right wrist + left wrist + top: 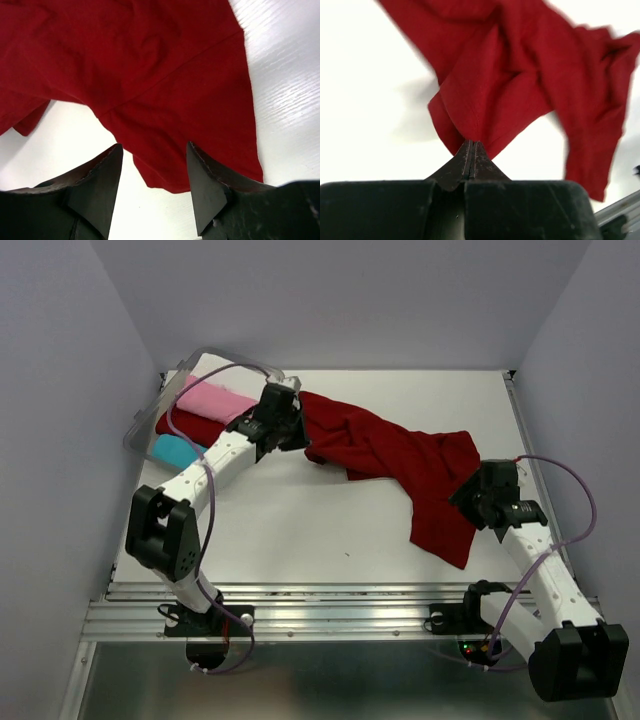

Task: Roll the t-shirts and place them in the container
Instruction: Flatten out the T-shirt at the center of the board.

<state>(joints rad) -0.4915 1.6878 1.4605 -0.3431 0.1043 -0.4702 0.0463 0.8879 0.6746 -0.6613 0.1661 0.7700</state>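
Dark red t-shirt (400, 455) lies crumpled across the bench (300, 530). Over its near hem the right jaws stand apart, gripping nothing. At its far-left end the left jaws are clamped together on a pinch of cloth. Left of that end, a clear bin (148, 412) has a pink t-shirt (215, 400) and a cyan t-shirt (175, 450).

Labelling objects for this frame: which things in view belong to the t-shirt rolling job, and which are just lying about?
Job:
- large dark red t-shirt, pinched by the shut left gripper; the open right gripper is over its hem
- pink t-shirt, second dark red t-shirt and cyan t-shirt, in the bin

Lying about:
- clear plastic bin
- table
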